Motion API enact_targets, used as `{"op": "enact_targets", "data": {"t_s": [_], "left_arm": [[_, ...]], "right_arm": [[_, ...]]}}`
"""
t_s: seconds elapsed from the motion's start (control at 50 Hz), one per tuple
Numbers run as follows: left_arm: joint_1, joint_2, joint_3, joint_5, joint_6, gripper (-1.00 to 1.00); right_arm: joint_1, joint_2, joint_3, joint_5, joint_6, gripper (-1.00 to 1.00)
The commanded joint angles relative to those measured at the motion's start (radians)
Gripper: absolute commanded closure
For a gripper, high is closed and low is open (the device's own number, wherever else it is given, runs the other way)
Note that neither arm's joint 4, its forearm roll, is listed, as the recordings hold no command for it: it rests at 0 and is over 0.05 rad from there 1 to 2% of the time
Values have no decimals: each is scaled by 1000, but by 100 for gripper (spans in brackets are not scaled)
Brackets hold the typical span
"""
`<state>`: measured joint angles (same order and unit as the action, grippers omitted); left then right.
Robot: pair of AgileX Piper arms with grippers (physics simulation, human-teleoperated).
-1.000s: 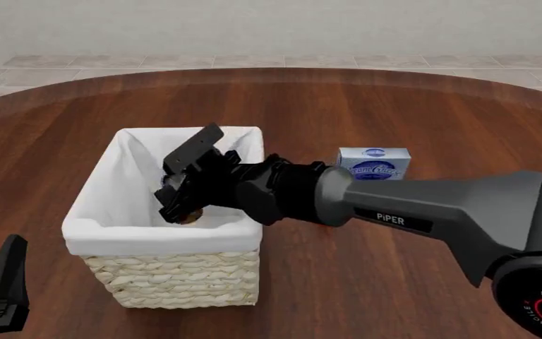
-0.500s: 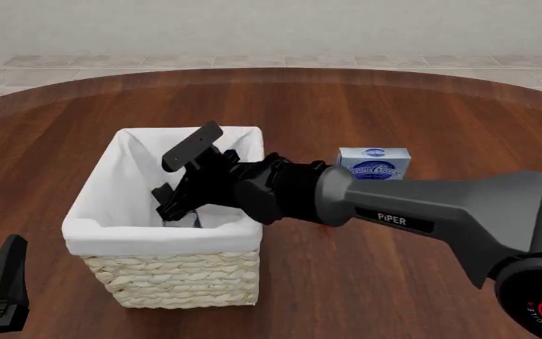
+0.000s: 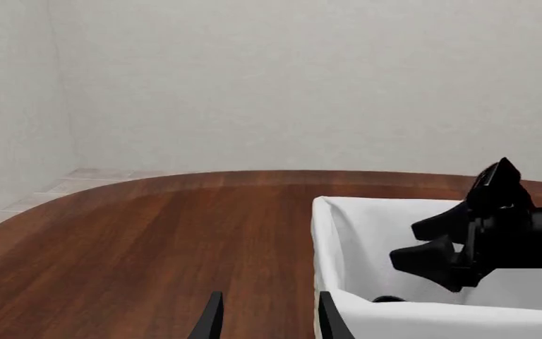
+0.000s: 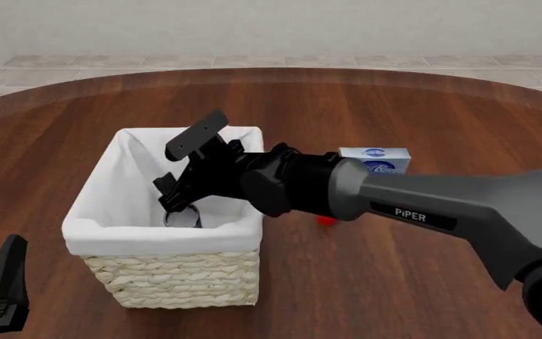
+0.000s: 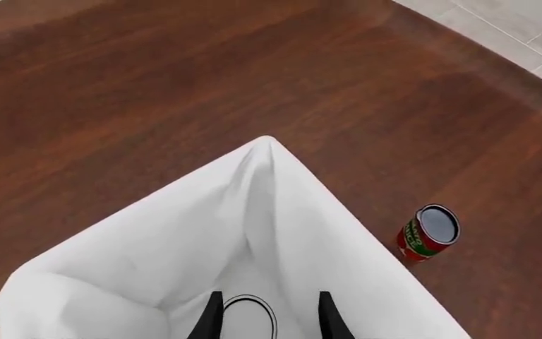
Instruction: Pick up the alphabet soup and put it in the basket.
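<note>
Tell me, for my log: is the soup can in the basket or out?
In. The soup can sits on the basket's lining, below the open right gripper.

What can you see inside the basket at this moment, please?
Inside the basket the alphabet soup stands on the white lining, its top showing beneath the open right pincer. That pincer covers part of the floor; the can's label is hidden.

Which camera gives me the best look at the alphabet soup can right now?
The right wrist view: the alphabet soup shows its round top on the basket floor, between the open right end effector fingers. The front view shows only part of it under the arm. The left wrist view shows a dark sliver that may be it.
</note>
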<state>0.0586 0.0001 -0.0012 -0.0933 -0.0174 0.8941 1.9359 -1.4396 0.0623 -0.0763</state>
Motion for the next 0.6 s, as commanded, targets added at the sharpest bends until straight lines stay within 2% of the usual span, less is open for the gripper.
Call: {"op": "enact_targets", "data": {"t_s": [0.02,0.6], "left_arm": [[0,0,0,0,0,-100],[0,0,0,0,1,-100]], "right_arm": [[-5,-34,3,11,0,-100],[-16,-129,26,30,-9,-100]]}}
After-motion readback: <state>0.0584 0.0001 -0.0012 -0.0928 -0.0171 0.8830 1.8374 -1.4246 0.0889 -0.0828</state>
